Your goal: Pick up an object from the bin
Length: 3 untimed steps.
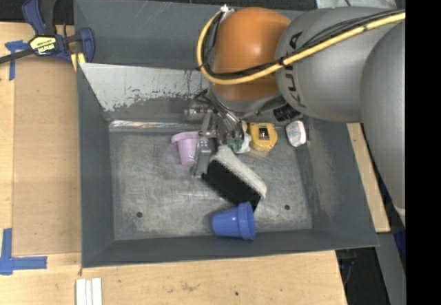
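My gripper (202, 156) hangs over the middle of the bin, below the orange wrist cover, with one finger pointing down beside the right edge of a small lilac cup (185, 147) lying on its side. Right of that finger lies a black sponge-like block with a white backing (232, 182), slanting toward the front right. A blue cup (234, 222) lies tipped over at the front of the bin floor. A yellow tape measure (262, 137) sits at the back right, partly under the wrist.
A small white thing (295, 133) lies right of the tape measure, near the bin's right wall. A small green piece (240, 143) shows under the wrist. The arm covers the bin's back right part.
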Tool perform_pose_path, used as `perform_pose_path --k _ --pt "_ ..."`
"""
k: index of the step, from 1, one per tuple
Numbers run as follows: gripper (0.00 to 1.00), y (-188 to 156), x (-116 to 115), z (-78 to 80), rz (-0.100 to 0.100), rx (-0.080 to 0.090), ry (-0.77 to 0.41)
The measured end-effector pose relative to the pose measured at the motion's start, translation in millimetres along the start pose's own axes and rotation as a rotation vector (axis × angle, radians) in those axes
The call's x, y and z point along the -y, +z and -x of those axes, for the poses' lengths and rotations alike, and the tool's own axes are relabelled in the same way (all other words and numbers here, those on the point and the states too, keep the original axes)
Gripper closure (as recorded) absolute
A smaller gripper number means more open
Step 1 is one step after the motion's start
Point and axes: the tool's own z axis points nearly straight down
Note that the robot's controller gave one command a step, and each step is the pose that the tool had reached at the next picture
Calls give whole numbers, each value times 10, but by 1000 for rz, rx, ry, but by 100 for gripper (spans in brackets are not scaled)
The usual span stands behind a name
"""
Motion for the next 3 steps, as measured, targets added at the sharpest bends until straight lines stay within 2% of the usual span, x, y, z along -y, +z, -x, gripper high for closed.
perform_pose_path --k 1,2,3 --pt "0 409 54 197 1 8 -65" --pt "100 816 13 309 4 16 -273" --pt "100 816 13 309 4 16 -273"
